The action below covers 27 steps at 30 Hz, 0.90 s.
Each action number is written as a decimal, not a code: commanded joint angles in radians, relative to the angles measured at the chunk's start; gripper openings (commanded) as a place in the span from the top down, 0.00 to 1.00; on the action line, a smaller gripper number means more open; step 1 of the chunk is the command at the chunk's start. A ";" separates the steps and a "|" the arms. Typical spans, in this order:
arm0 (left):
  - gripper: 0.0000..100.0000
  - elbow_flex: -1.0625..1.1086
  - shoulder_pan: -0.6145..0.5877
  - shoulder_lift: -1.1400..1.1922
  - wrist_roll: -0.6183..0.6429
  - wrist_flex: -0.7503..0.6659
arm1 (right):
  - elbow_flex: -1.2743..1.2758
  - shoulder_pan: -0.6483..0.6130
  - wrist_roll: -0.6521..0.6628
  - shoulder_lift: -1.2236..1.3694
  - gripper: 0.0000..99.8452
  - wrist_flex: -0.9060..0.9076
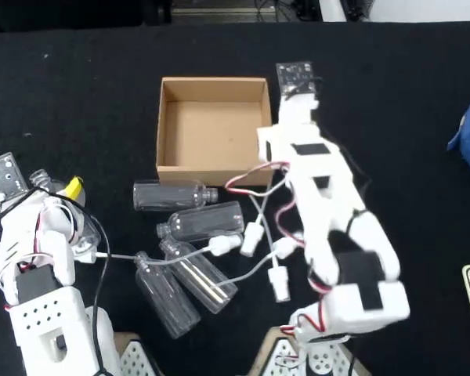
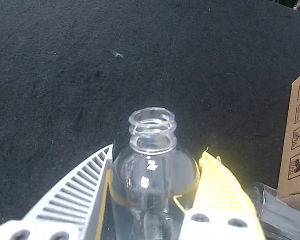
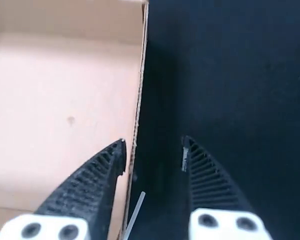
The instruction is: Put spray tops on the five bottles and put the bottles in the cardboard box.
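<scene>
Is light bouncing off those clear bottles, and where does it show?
High view: the lying bottles carry pale streaks of reflected light against the black table. Left wrist view: small white glints sit on the shoulder of the held bottle. Right wrist view: the cardboard box floor is evenly bright, the table beside it dark.

The left arm [image 1: 33, 309] and right arm [image 1: 329, 211] are white blocks with black patches and red wires. The left pincer [image 2: 158, 150] has one white ribbed finger [image 2: 85, 187] and one yellow finger [image 2: 219, 187]. The right pincer [image 3: 154, 141] has dark ribbed fingers [image 3: 97, 185].
</scene>
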 commanded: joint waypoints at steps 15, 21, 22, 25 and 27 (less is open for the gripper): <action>0.97 -0.018 0.005 -0.017 0.003 -0.018 | -0.189 -0.052 0.252 0.120 0.99 0.224; 0.97 -0.016 0.005 -0.017 0.003 -0.018 | -0.185 -0.075 0.361 0.122 0.99 0.207; 0.97 -0.016 0.005 -0.017 0.003 -0.018 | -0.183 -0.078 0.368 0.122 0.99 0.209; 0.97 -0.016 0.005 -0.017 0.003 -0.018 | -0.159 -0.080 0.404 0.111 0.99 0.206; 0.97 -0.016 0.005 -0.017 0.003 -0.018 | -0.137 -0.081 0.422 0.102 0.99 0.206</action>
